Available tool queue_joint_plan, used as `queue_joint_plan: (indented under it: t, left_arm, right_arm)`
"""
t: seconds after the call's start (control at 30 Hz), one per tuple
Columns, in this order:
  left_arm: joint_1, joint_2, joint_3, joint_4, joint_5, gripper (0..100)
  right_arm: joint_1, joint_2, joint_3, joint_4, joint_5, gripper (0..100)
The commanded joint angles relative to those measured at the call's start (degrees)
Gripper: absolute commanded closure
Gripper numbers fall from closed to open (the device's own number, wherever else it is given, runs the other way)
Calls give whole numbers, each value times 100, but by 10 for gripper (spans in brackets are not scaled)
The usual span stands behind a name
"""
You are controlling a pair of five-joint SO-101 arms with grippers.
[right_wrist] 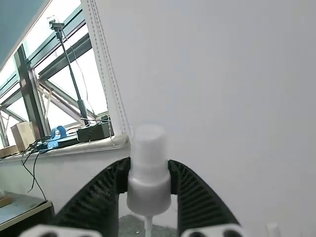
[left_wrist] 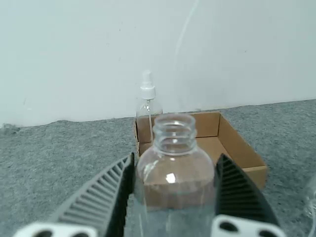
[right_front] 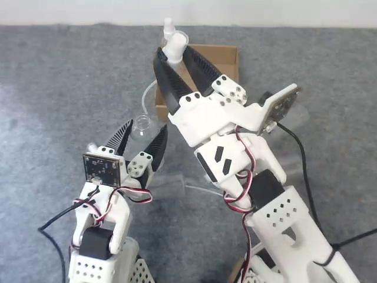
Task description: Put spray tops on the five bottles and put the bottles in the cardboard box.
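My left gripper (right_front: 143,134) is shut on a clear open-necked bottle (right_front: 141,125), held upright near the table's middle; in the left wrist view the bottle (left_wrist: 174,133) sits between the dark fingers (left_wrist: 111,192). Raised above it, my right gripper (right_front: 175,53) is shut on a white spray top (right_front: 177,42), whose thin dip tube (right_front: 145,94) curves down toward the bottle. In the right wrist view the spray top (right_wrist: 148,148) is pinched between the jaws. Behind stands the cardboard box (right_front: 227,59), with one capped bottle (left_wrist: 147,106) upright at its far left corner.
Clear bottles lie on the grey mat: one (right_front: 171,186) between the arms, others (right_front: 294,121) to the right of the raised arm. The open box (left_wrist: 237,143) has free floor inside. A white wall backs the table.
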Motion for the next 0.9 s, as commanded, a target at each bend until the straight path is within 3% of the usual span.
queue_joint_plan:
  t: [0.0, 0.63, 0.87]
  left_arm:
    - [-9, -114, -31, -9, 18, 779]
    - [-44, -123, -31, -9, 18, 779]
    - [-44, -123, -31, -9, 18, 779]
  right_arm:
    - [-75, -4, -237, -84, -88, 992]
    - [-374, -22, 343, -57, -35, 992]
    - [-374, -66, 607, -57, 536, 992]
